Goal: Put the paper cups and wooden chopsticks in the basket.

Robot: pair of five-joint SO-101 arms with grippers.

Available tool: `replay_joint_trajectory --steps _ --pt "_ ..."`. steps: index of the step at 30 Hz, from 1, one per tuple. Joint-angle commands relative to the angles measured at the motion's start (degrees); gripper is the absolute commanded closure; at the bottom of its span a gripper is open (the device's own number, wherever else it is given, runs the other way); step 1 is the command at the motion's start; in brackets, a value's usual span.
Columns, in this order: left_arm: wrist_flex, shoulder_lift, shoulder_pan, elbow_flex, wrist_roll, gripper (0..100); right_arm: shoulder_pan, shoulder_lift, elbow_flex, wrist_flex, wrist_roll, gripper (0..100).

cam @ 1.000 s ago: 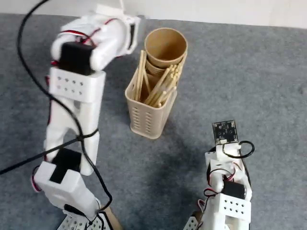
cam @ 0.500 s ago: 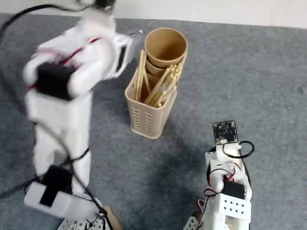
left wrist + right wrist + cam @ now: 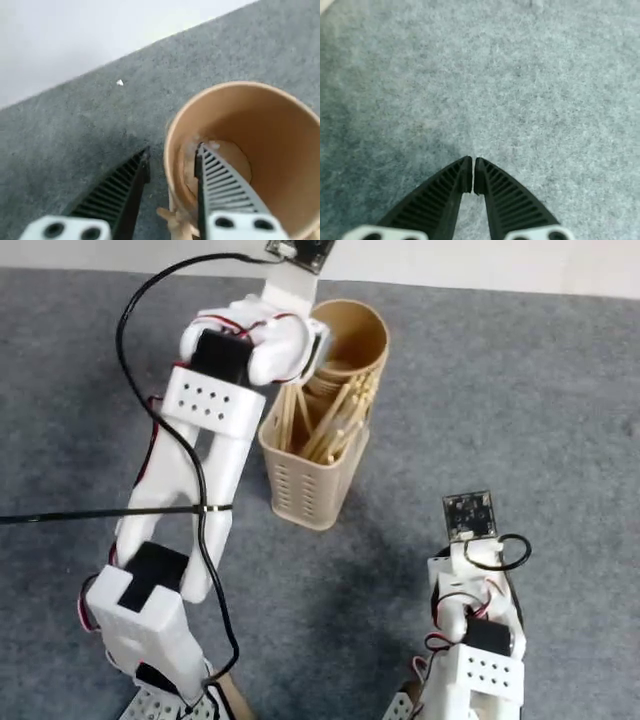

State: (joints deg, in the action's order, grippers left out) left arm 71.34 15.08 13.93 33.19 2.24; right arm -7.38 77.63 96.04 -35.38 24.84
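Observation:
A stack of brown paper cups (image 3: pixel 352 332) stands in the far end of the beige slotted basket (image 3: pixel 308 485). Several wooden chopsticks (image 3: pixel 335 420) lean in the basket beside the stack. My left gripper (image 3: pixel 172 149) is open and straddles the top paper cup's (image 3: pixel 250 150) rim: one finger (image 3: pixel 215 170) is inside the cup, the other (image 3: pixel 127 182) outside with a small gap to the wall. In the high view the left arm (image 3: pixel 215 410) bends over the basket from the left. My right gripper (image 3: pixel 472 161) is shut on nothing, low over bare carpet.
Grey carpet (image 3: pixel 520 400) covers the table, with a pale wall strip along the far edge. The right arm (image 3: pixel 470 630) sits folded at the front right. A black cable (image 3: pixel 135 325) loops over the left arm.
The left arm swung from the left of the basket to over it, bringing its gripper onto the top cup's rim. The right arm stayed still.

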Motion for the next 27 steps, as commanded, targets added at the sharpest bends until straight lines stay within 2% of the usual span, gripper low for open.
replay_joint_trajectory --steps 1,6,11,16,22,27 --pt "0.5 1.4 -0.1 -3.9 0.6 84 0.0 0.7 3.4 0.8 0.3 96.7" --pt "0.5 0.9 0.2 -3.0 0.6 84 0.0 0.7 3.4 0.8 0.4 96.7" --pt "2.7 0.8 0.1 10.8 0.6 84 0.0 0.7 3.4 0.8 0.4 96.7" --pt "11.6 0.8 0.1 34.3 0.5 84 0.0 0.7 3.4 0.8 0.3 96.7" --pt "31.2 0.9 0.0 60.3 0.5 84 -3.2 0.7 2.9 0.8 -1.4 96.7" --pt "31.6 -4.3 -5.4 60.9 0.4 84 -8.5 0.8 2.8 0.9 -9.1 96.7"
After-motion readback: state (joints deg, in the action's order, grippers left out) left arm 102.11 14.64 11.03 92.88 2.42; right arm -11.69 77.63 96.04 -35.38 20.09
